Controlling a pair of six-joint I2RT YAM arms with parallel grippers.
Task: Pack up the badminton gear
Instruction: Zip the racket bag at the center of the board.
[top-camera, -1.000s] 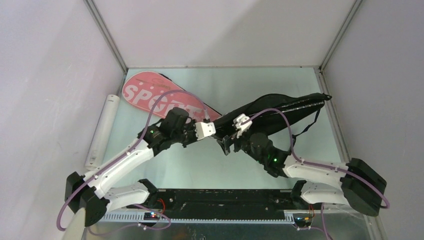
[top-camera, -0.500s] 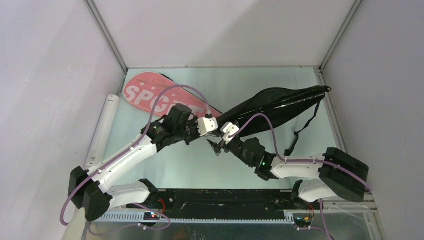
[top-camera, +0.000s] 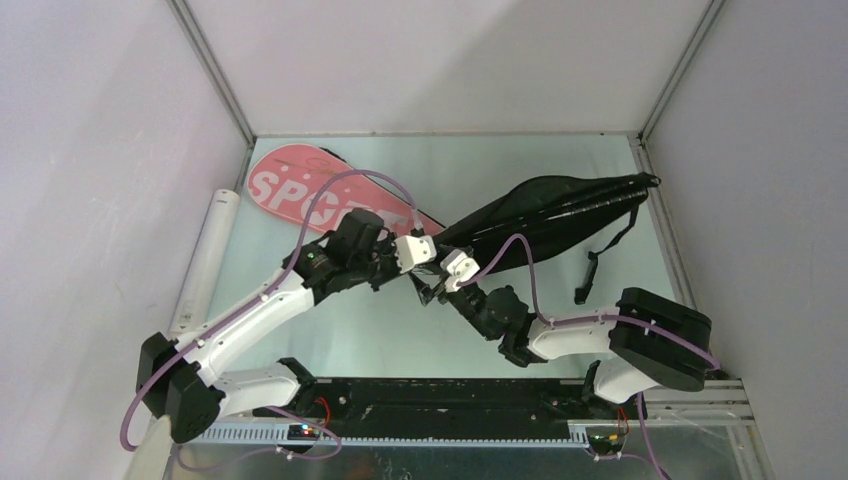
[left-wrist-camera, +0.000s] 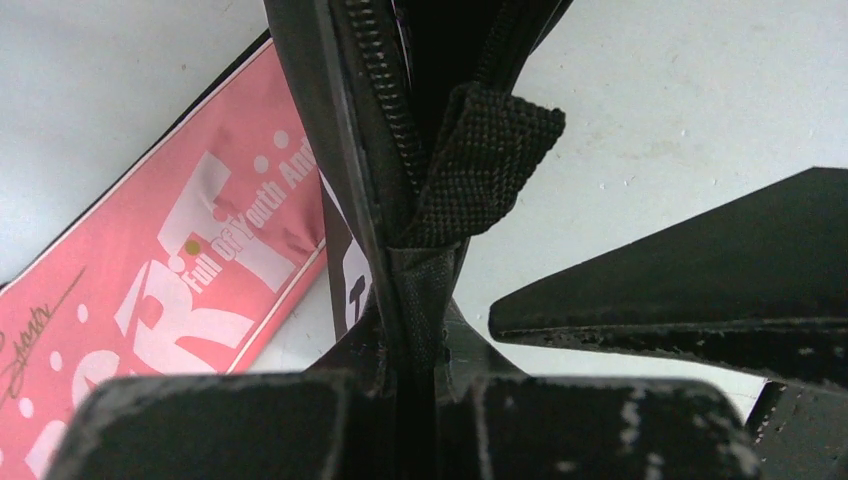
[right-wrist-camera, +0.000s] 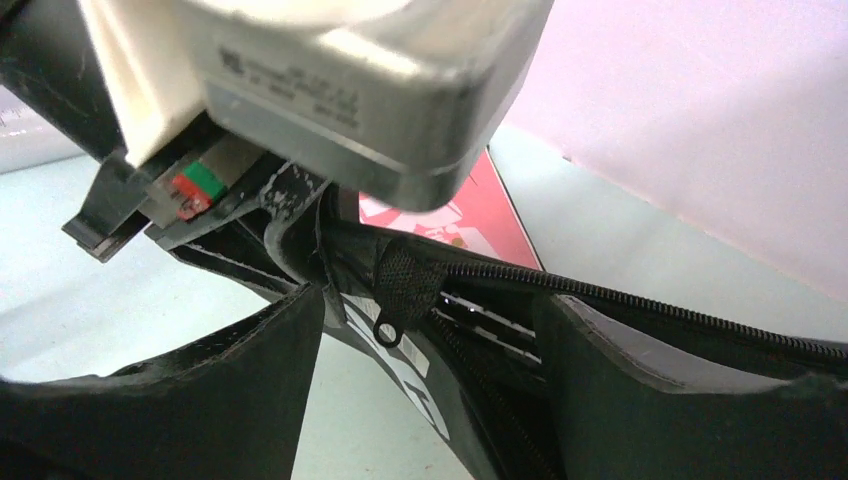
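Right gripper (right-wrist-camera: 428, 305) nearer the black bag (top-camera: 560, 205) tip than before, jaws apart; left gripper (left-wrist-camera: 415, 385) clamped on that tip.

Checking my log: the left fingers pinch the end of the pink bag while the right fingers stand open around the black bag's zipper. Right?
No. The left fingers pinch the end of the black bag, not the pink bag; the left wrist view shows this. The right fingers do stand open around its zipper.

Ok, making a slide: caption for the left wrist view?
Left hand pinches the zippered end of the black bag, pink SPORT bag lying alongside.
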